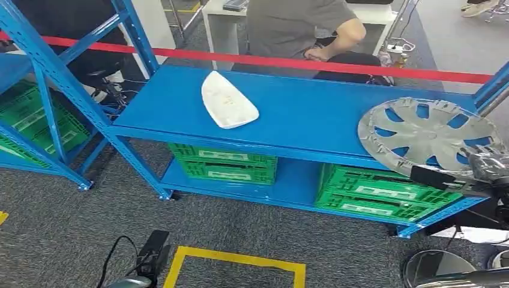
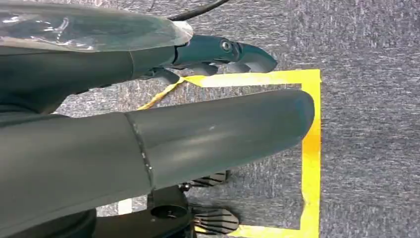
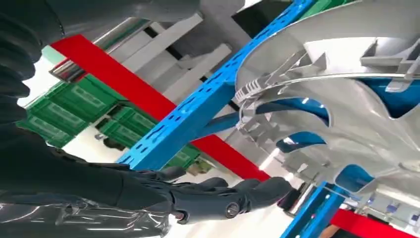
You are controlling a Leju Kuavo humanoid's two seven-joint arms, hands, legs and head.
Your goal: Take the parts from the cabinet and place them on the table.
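A silver wheel cover (image 1: 423, 135) lies at the right end of the blue shelf's top board (image 1: 312, 114). A white curved part (image 1: 228, 101) lies near the middle of that board. My right hand (image 1: 485, 165) is at the wheel cover's near right rim. In the right wrist view its fingers (image 3: 218, 196) stretch out straight beside the wheel cover (image 3: 346, 99) and grip nothing. My left hand (image 1: 151, 255) hangs low over the carpet. Its thumb (image 2: 223, 134) and fingers (image 2: 223, 54) are apart and hold nothing.
Green crates (image 1: 225, 163) (image 1: 378, 192) sit on the lower shelf. A red tape (image 1: 300, 62) runs behind the shelf, and a person (image 1: 300, 24) sits beyond it. Another blue rack (image 1: 36, 90) stands at the left. A yellow taped square (image 1: 240, 264) marks the carpet.
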